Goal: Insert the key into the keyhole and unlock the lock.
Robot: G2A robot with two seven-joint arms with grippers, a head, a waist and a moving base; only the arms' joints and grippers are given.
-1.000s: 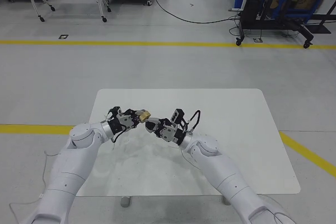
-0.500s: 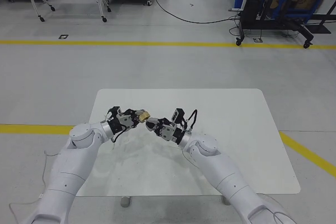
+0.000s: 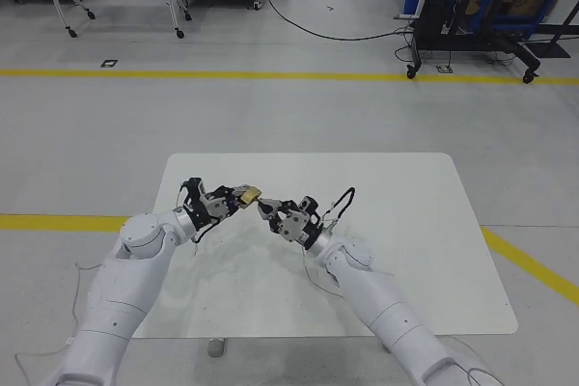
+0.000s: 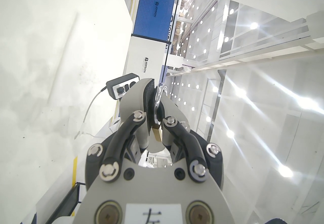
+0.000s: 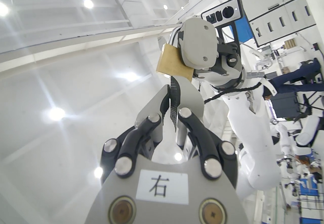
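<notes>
1. The white table [image 3: 405,251] lies beneath both my arms. Padlock and key are held in the air over its 9 o'clock half in the top view, so anything I drop would land there and need a fresh grasp.
2. My left gripper [image 3: 230,199] is clenched on the brass padlock [image 3: 248,197], with the fingers [image 4: 134,100] pinching it at the end with the steel shackle [image 4: 159,94]. I judge that hold to be narrow, so a sideways shove from the key could swivel the body in it.
3. My right gripper [image 3: 273,208] is clamped on the key [image 5: 174,83], at 4 o'clock from the padlock.
4. The padlock's long axis runs roughly from 10 to 4 o'clock in the top view. The shackle is toward my left wrist, and the bottom face, where I take the keyhole to be, is toward the key.
5. The key's blade points toward 10 o'clock along that same line, toward the bottom face. I cannot tell whether its tip has entered the keyhole. If the blade is off-line or rolled, it would likely jam or slip in my pads.
</notes>
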